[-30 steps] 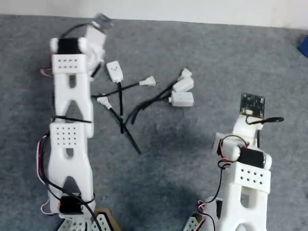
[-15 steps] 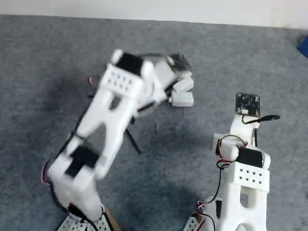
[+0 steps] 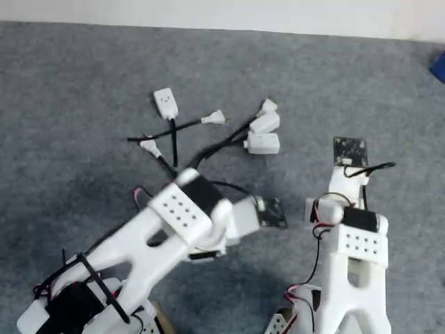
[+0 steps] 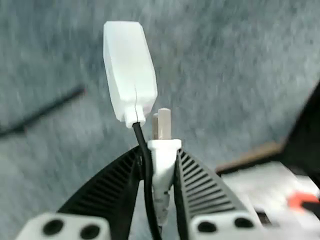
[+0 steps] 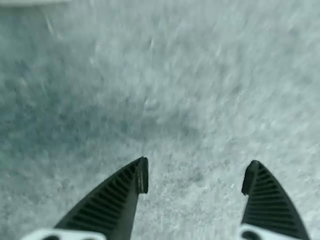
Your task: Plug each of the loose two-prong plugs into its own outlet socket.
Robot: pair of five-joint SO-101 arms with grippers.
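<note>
My left gripper [image 4: 160, 150] is shut on a white two-prong plug [image 4: 163, 146], prongs pointing away from the wrist. A white outlet socket [image 4: 129, 70] sits just beyond them, and its black cord [image 4: 145, 170] also runs between the fingers. In the high view the left arm [image 3: 182, 212] lies across the front middle. Behind it are two loose plugs [image 3: 214, 118] [image 3: 148, 146], a lone socket [image 3: 165, 102] and two sockets [image 3: 264, 142] bunched together with a plug. My right gripper [image 5: 196, 172] is open over bare carpet, with the right arm [image 3: 354, 236] at the right.
Black cords [image 3: 174, 146] cross in a tangle at the middle of the grey carpet [image 3: 83, 83]. A pale strip [image 3: 222, 10] borders the far edge. A blue object [image 3: 439, 66] shows at the right edge.
The left arm swung from the back left corner, across the cables, to the front middle. The right arm's wrist shifted slightly left. The plugs and sockets on the carpet kept their places.
</note>
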